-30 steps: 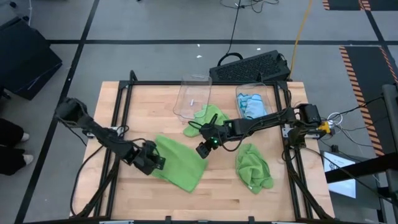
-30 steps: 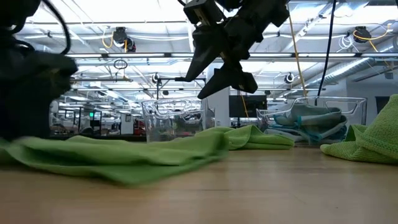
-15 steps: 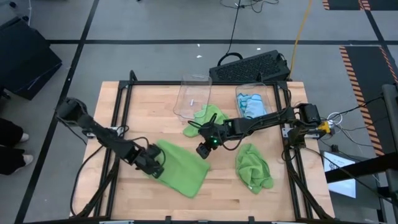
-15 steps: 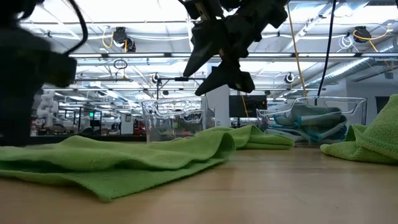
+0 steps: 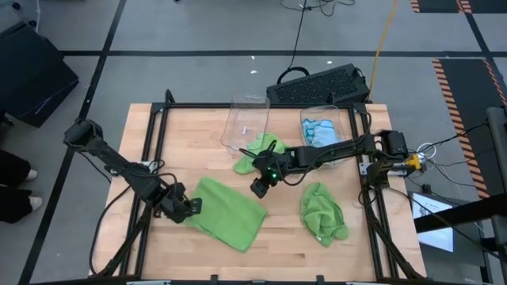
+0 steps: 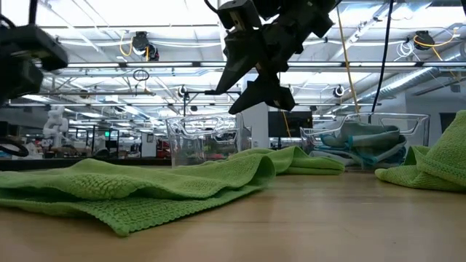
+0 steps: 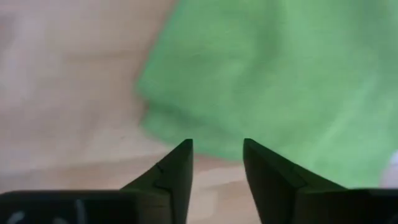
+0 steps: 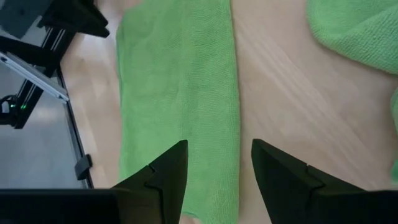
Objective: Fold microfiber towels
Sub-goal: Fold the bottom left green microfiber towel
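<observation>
Microfiber towels are scattered over the table: the one being worked, a lime green towel, lies flat-ish at the near middle, doubled over with a loose rumpled edge on its left. What has just changed is the left gripper: a moment ago it sat right over that left edge, and now it has backed off to the left, off the cloth, fingers parted a little and holding nothing. The towel has settled wider and flatter than it lay a second ago. To me that reads as a fold just laid down and released. The right gripper hangs above the towel's far right corner as before, jaws half apart and empty. A second green towel waits crumpled at the right, another green one by the clear bin, and blue towels sit in the far right bin, so plenty remains.
</observation>
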